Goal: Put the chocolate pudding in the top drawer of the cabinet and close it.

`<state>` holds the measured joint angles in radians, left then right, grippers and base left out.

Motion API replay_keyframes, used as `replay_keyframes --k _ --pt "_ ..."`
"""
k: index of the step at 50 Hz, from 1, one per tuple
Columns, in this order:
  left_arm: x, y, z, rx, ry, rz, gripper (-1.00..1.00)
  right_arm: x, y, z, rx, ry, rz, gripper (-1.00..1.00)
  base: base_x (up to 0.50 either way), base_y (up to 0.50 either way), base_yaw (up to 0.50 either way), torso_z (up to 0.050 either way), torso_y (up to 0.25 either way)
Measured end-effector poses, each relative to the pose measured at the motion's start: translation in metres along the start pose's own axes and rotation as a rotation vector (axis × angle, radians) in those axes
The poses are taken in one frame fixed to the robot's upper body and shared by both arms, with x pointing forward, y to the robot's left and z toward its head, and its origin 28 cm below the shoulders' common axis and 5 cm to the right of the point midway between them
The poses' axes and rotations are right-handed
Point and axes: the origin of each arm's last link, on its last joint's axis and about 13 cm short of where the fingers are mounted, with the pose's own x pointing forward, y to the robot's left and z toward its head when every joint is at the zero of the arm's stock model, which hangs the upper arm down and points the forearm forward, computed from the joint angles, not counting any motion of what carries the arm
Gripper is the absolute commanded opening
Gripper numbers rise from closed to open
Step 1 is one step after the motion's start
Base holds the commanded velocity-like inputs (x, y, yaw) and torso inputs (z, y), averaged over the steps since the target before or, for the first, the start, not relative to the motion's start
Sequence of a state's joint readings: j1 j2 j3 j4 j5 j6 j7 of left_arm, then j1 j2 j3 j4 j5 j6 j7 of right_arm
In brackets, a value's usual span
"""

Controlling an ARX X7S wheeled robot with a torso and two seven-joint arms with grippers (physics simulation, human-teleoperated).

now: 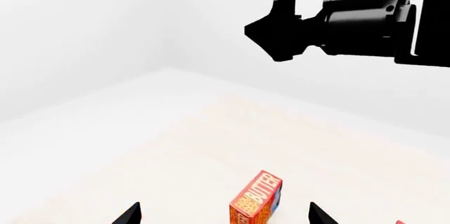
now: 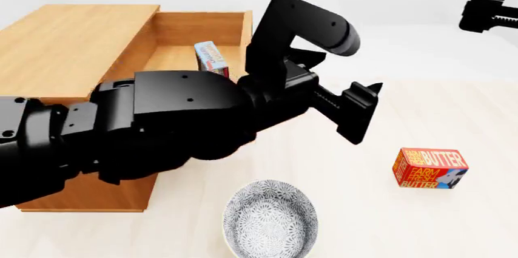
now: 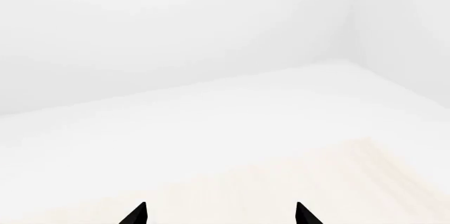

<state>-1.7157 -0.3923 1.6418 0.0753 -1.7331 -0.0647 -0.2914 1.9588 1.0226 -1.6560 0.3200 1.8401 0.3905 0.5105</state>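
The cabinet [image 2: 73,45] stands at the left in the head view. Its top drawer [image 2: 202,27] is pulled open. The chocolate pudding [image 2: 210,57], a thin carton with a light blue face and a dark red lower part, stands on edge inside the drawer. My left gripper [image 2: 358,112] is open and empty, out over the table to the right of the drawer. In the left wrist view its fingertips [image 1: 130,214] stand wide apart. My right gripper [image 2: 489,4] is raised at the far right, open and empty, as its wrist view [image 3: 220,216] shows.
A red-orange butter box [image 2: 430,168] lies on the table at the right and also shows between my left fingertips, farther off [image 1: 256,200]. A patterned grey bowl [image 2: 270,218] sits near the front. My left arm hides the cabinet's front and lower drawers.
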Motion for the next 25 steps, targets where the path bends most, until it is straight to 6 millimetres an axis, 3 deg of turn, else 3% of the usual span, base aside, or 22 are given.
replay_keyframes --k 25 --pt "0.027 -0.01 -0.041 -0.022 0.083 -0.034 1.0 -0.005 -0.007 -0.003 0.005 0.011 -0.011 1.0 0.0 0.0 0.0 0.0 0.0"
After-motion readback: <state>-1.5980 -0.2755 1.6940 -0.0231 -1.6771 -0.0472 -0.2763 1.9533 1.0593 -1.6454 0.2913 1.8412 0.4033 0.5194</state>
